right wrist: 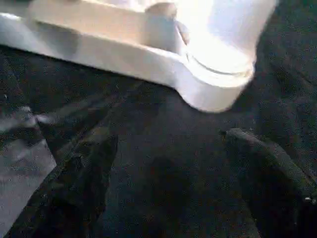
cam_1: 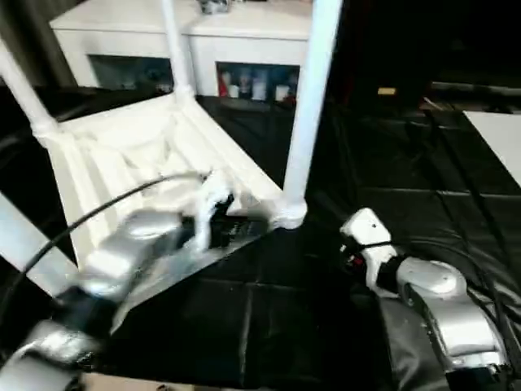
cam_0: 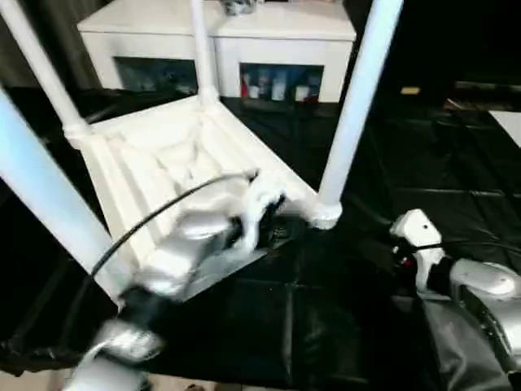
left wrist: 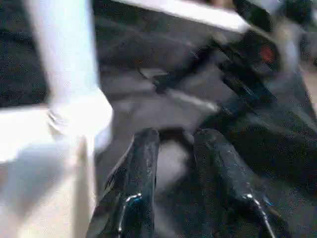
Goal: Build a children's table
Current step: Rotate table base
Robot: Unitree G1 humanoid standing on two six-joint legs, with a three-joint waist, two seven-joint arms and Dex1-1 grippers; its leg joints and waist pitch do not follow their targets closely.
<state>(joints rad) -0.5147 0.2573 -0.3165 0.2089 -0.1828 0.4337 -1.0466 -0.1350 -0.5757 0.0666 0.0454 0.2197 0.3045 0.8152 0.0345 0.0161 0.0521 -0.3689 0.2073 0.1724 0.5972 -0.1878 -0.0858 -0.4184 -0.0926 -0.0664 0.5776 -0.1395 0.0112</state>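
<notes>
Bright overhead light blows out the white tabletop (cam_0: 175,155) and its legs (cam_0: 358,98), while the black floor covering (cam_0: 326,309) stays dim with faint sheen. The left forearm (cam_0: 183,252) smears with motion blur; both wrist views are soft.

**Colours and patterns, current frame**

- Children's table (cam_0: 175,155): all white plastic, upside down, underside showing a ribbed pattern. Legs (cam_0: 358,98) plain white tubes, no markings; corner socket (right wrist: 213,79) same white.
- Work surface (cam_0: 326,326): black glossy sheet, faint grid of crease lines.
- Left gripper (left wrist: 173,163): black fingers (left wrist: 133,183), shiny highlights. Left forearm (cam_0: 179,252) silver, with a black cable (cam_0: 155,216) over it.
- Right gripper (right wrist: 168,178): black fingers (right wrist: 267,173). Right forearm (cam_1: 440,301) silver and white, with a small red spot (cam_1: 352,261) at the wrist.
- Cabinet (cam_0: 220,32) behind: white, with blue, white and red items (cam_0: 281,84) in its open shelf.
- Flat white board (cam_1: 496,138) at the right edge.
</notes>
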